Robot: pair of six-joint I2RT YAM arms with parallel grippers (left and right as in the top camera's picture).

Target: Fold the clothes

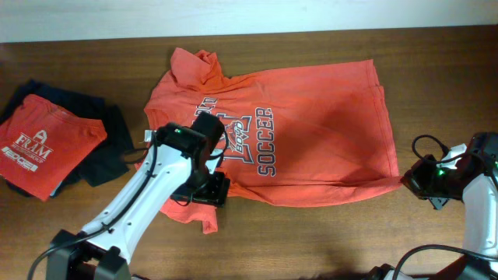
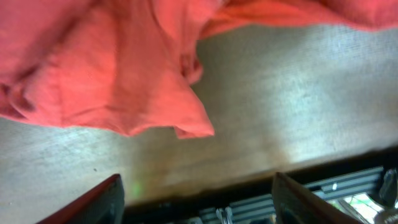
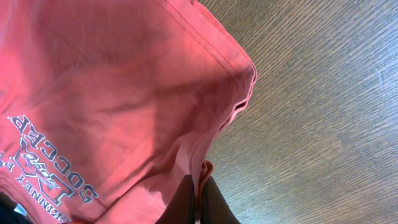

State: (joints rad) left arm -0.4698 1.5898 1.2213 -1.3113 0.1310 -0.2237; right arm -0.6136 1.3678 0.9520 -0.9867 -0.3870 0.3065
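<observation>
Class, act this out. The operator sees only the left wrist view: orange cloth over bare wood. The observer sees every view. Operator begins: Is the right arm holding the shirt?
Observer: Yes, the right fingers are shut on a hem corner of the T-shirt.
Operator: Which side faces up?
Observer: The printed side; overhead shows its SOCCER lettering.
Operator: Anything else nearby?
Observer: A folded red shirt lies on a dark garment, left of it.

orange-red T-shirt [image 1: 327,132] spread, lettering up
</observation>
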